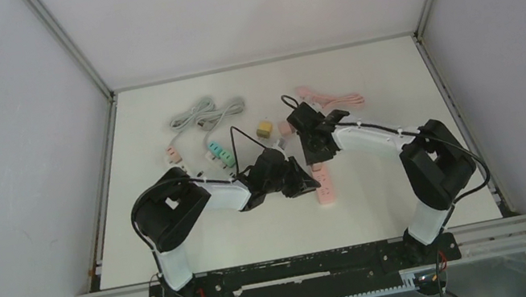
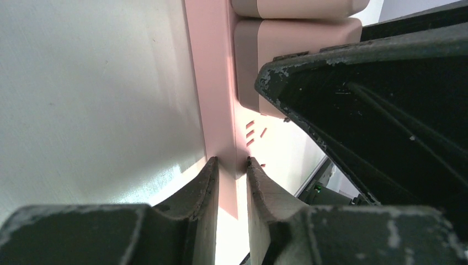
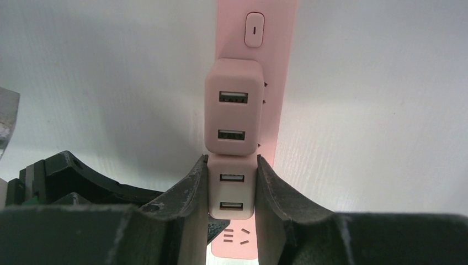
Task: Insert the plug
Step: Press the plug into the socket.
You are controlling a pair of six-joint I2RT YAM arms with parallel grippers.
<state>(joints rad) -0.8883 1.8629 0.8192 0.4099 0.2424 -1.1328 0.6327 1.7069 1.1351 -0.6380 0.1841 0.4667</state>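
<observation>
Mounting rail (image 1: pixel 306 270): black, at the near edge of the table (image 1: pixel 385 209), with both arm bases on it.
Left gripper (image 2: pixel 232 161): low over the table, jaws pinching the left edge of the pink power strip (image 2: pixel 218 83).
Right gripper (image 3: pixel 233 165): just beyond the left one, jaws clamped on both flanks of the USB charger plug (image 3: pixel 232 190).
USB charger plug: pale pink with two ports, standing on the strip mid-table. Whether its prongs are fully seated cannot be told.
Second USB charger (image 3: pixel 233 105): the same kind, on the strip, right against the held one.
Strip switch (image 3: pixel 254 29): on the strip past both chargers.
Yellow cube adapter (image 1: pixel 264 128): beyond the grippers.
Teal power strip (image 1: pixel 221 153): left of the cube.
Grey cables (image 1: pixel 205 114) and pink cable (image 1: pixel 332 98): coiled farthest back.
</observation>
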